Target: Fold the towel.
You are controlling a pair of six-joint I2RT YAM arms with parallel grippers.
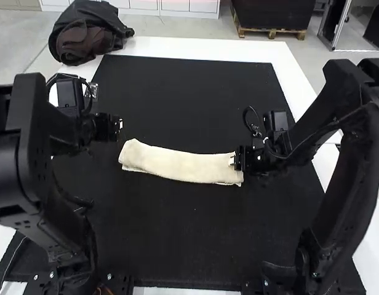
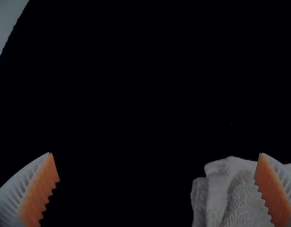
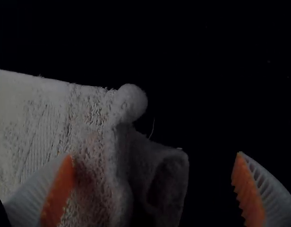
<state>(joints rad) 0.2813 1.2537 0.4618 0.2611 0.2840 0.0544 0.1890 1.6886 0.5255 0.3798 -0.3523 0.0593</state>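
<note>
The scene has one towel (image 1: 177,165), one black mat (image 1: 195,92), one white counter (image 1: 208,48) and one dark bundle (image 1: 88,37). It has two arms, one left (image 1: 29,141) and one right (image 1: 355,135), and two tools, the left tool (image 1: 120,123) and the right tool (image 1: 232,161). The tools have four fingers (image 2: 18,194), two apiece, with four orange pads (image 2: 40,196).

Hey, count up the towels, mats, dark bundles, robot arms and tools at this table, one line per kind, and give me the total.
Towel: 1
Mat: 1
Dark bundle: 1
Arms: 2 (left arm, right arm)
Tools: 2 (left tool, right tool)
Total: 7
</note>
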